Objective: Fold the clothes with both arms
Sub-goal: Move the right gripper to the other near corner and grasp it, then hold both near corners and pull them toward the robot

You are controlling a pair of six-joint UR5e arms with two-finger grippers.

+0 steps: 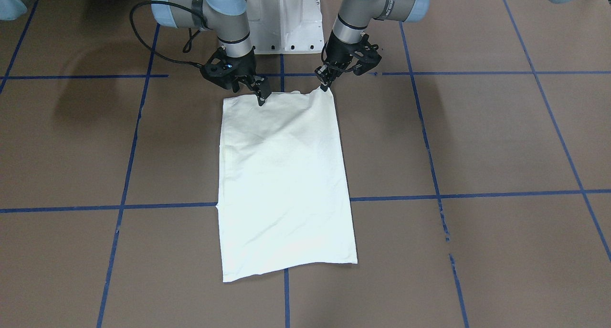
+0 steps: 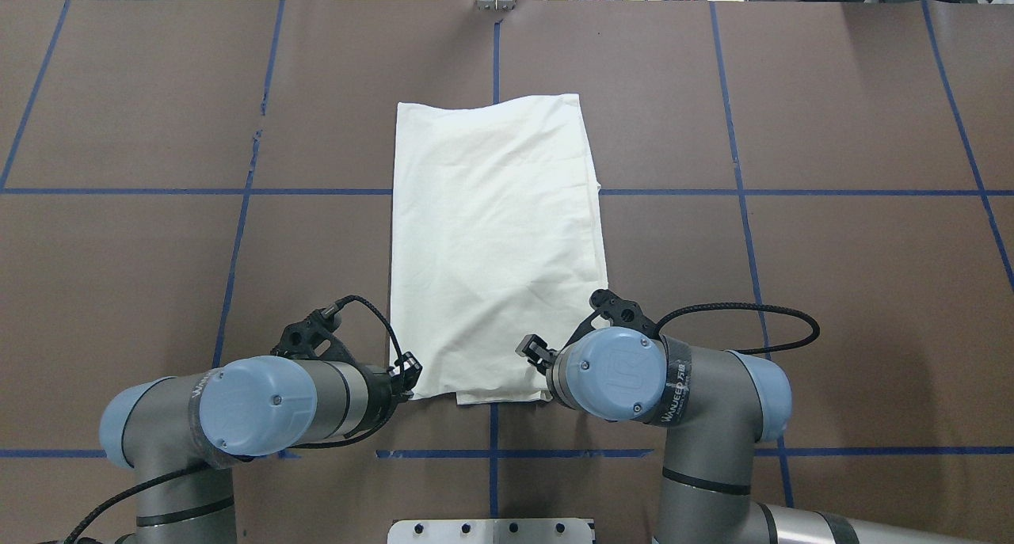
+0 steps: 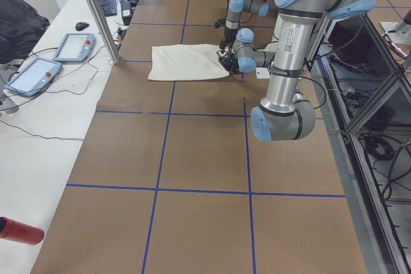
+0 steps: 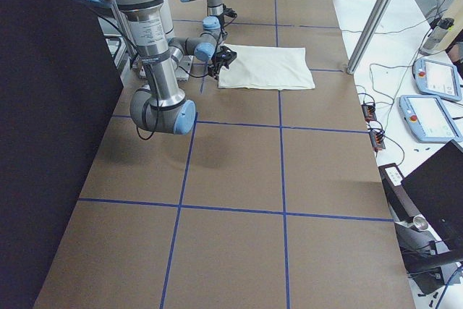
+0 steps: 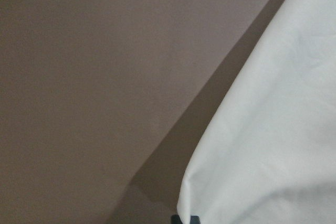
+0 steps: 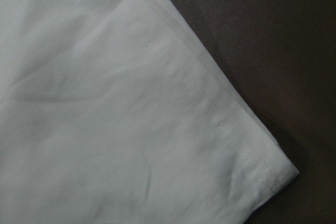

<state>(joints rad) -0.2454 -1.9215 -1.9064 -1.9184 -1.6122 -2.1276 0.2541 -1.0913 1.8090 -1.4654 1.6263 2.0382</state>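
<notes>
Overhead exterior view gives me the best look: the brown table (image 2: 792, 291), crossed by blue tape lines, carries the cream T-shirt (image 2: 495, 235), already folded into a long rectangle, plain side up, running away from the robot down the middle. The left arm (image 2: 261, 405) and right arm (image 2: 634, 378) both bend over its near short edge. From across the table, the left gripper (image 1: 327, 85) has its jaws pinched on one near corner, which stands up in a small peak. The right gripper (image 1: 261, 99) presses its tips into the cloth by the other corner; it is still open there. I'd judge the shirt light, limp and multi-layered, so hold both near corners through every layer, by the stitched hem (image 6: 210, 108).
</notes>
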